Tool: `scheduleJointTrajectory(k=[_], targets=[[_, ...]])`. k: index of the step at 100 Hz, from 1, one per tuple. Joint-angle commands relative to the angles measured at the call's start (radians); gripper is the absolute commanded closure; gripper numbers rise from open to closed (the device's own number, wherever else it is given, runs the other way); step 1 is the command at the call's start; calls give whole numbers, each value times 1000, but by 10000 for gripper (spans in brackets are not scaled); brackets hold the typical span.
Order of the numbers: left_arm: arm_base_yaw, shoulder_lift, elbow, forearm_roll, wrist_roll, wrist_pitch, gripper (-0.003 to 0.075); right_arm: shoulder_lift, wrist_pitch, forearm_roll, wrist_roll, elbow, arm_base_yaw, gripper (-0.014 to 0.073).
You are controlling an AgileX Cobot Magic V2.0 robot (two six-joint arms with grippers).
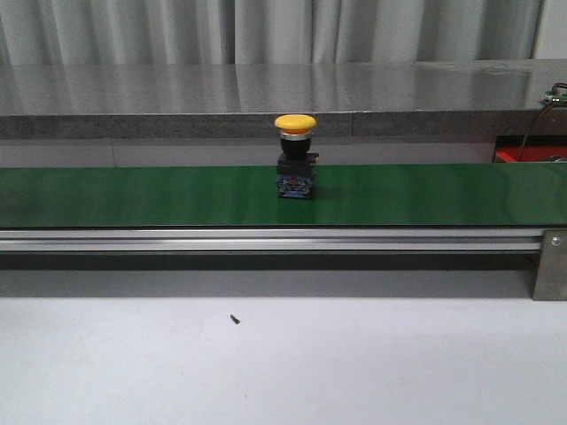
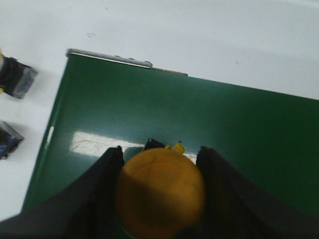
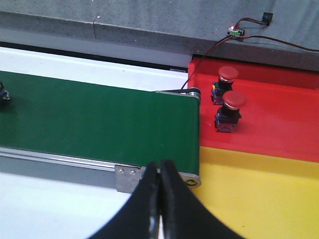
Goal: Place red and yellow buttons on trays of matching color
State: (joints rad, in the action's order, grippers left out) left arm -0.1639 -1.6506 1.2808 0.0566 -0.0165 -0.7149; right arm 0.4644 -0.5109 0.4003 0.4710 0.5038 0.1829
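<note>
On the left, the left gripper (image 2: pixel 160 199) pinches a yellow mushroom-head push button (image 2: pixel 160 193) between its two black fingers (image 2: pixel 104 189) and holds it above the left end of the long green conveyor belt (image 2: pixel 199 114). Beside that end, two more dark push-button bodies (image 2: pixel 17 82) lie on the white tabletop (image 2: pixel 199 35); their cap colours I cannot tell.

In the middle of the belt, in the front view, another yellow-capped push button with a black and blue body (image 1: pixel 295 155) stands upright, well apart from both arms.

On the right, the right gripper (image 3: pixel 160 199) has its fingers pressed together and holds nothing. It hangs over the near edge of the belt's right end. Just past this end lies the glossy red plastic tray (image 3: pixel 279 129), with two red mushroom push buttons (image 3: pixel 228 107) upright on it, and nearer is the glossy yellow plastic tray (image 3: pixel 259 199), with no button on the part in view.

I judge that the risks are these: the round smooth cap can slip out of the left fingers if they close only on its dome. The belt button is top-heavy and can tip over when it reaches the tray edge. It may also arrive while the right gripper is not yet spread, or roll onto the red tray, which is the wrong colour.
</note>
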Motion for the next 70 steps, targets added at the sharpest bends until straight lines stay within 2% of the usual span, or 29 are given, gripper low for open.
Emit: scheduleJointTrajectory(k=[1, 26, 35, 45, 52, 59, 70], targets=[[22, 3, 25, 7, 1, 56, 535, 2, 66, 17, 2, 24, -2, 662], [26, -45, 25, 19, 4, 61, 512, 2, 66, 17, 2, 24, -2, 662], [26, -45, 29, 24, 10, 59, 419, 2, 66, 17, 2, 24, -2, 662], [33, -29, 29, 34, 10, 59, 228, 2, 66, 17, 2, 24, -2, 662], [33, -10, 29, 46, 10, 61, 127, 2, 66, 17, 2, 24, -2, 662], [33, 17, 29, 48, 10, 66, 86, 2, 66, 17, 2, 24, -2, 662], [33, 83, 29, 51, 26, 70, 92, 2, 66, 18, 2, 24, -2, 662]])
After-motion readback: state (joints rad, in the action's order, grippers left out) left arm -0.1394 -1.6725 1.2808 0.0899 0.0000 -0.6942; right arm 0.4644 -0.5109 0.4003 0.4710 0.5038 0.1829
